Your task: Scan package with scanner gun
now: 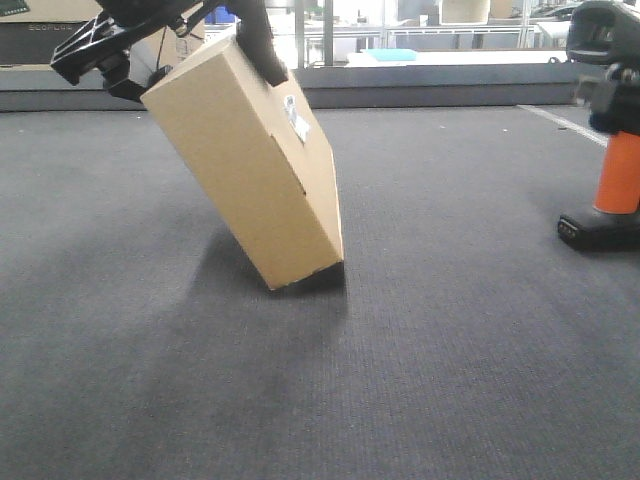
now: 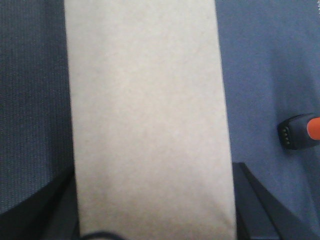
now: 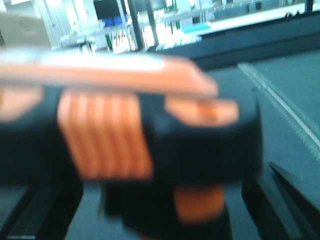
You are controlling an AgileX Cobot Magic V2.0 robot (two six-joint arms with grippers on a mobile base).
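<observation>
My left gripper (image 1: 195, 68) clamps tilted brown cardboard box (image 1: 250, 170); cld pivot on corner, slip. Right gripper (image 3: 160, 210) at orange-black scanner gun (image 1: 618, 175): grip unclear.

One package (image 1: 245, 170), one scanner gun (image 1: 620, 175) (apparently)

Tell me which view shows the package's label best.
The exterior front-facing view: the white label shows there, on the tilted package. The left wrist view shows only a plain brown face; the right wrist view shows none of it.
</observation>
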